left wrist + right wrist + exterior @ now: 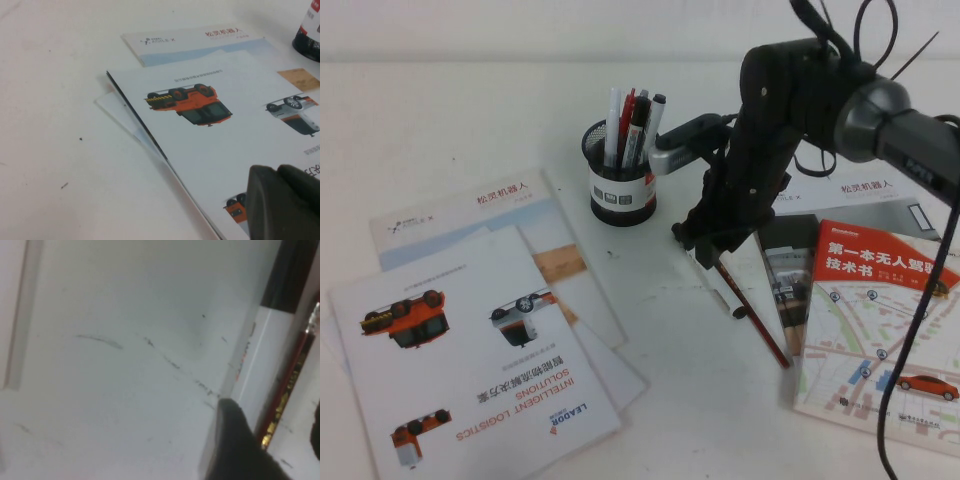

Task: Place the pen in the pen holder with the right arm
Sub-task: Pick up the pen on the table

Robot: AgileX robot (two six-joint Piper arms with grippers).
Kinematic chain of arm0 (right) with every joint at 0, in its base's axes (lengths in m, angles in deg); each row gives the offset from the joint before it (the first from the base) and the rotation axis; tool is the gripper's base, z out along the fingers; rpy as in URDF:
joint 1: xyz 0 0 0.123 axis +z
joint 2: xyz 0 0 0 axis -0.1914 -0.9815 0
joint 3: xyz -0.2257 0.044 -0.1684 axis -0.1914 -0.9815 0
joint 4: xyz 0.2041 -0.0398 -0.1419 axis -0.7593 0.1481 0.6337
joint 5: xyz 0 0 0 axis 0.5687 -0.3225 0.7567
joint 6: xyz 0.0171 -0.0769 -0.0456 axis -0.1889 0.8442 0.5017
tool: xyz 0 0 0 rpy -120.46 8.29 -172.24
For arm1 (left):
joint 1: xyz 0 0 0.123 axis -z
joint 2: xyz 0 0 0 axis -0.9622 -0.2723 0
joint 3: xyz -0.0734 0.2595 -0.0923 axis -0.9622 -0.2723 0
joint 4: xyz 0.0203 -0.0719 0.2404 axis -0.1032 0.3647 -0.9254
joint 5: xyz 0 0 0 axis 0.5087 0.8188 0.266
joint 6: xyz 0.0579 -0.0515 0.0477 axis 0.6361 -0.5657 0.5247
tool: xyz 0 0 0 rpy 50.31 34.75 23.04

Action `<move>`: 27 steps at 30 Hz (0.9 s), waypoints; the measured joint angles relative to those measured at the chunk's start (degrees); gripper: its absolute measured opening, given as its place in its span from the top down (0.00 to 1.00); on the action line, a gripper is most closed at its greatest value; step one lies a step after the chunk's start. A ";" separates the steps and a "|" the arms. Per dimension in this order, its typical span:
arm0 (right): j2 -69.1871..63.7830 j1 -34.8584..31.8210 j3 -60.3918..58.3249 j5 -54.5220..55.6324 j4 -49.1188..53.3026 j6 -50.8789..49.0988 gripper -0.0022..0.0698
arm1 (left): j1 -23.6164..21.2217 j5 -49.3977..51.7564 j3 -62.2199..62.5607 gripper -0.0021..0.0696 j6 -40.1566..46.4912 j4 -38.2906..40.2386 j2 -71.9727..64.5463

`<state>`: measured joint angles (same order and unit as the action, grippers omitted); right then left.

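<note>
Now my right gripper, frame centre, straddles the pen unclenched, ready to grasp; left gripper parked, state unclear.

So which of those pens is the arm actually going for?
The white marker lying on the table beside the red pencil, right under the right end effector; the others stand in the mesh cup.

High overview; two close wrist views
</note>
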<state>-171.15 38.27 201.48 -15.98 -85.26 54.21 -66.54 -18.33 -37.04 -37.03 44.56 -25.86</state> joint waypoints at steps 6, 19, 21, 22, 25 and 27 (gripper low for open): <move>-1.88 0.47 0.28 0.00 0.30 -0.63 0.56 | 0.00 0.00 0.00 0.97 0.00 0.00 0.00; -4.46 2.01 0.38 1.03 -1.22 -2.16 0.58 | 0.00 0.00 0.00 0.97 0.00 0.00 0.00; -4.46 2.01 0.38 1.28 -1.33 -2.25 0.62 | 0.00 0.00 0.00 0.97 0.00 0.00 0.00; -4.46 2.01 0.38 1.26 -1.33 -2.25 0.66 | 0.00 0.00 0.00 0.97 0.00 0.00 0.00; -4.55 2.01 0.51 1.40 -1.46 -2.38 0.80 | 0.00 0.00 0.00 0.97 0.00 0.00 0.00; -4.55 2.01 1.11 1.40 -1.67 -2.88 0.80 | 0.00 0.00 0.00 0.97 0.00 0.00 0.00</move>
<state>-175.70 40.28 202.59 -14.58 -86.92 51.32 -66.54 -18.33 -37.04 -37.03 44.56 -25.86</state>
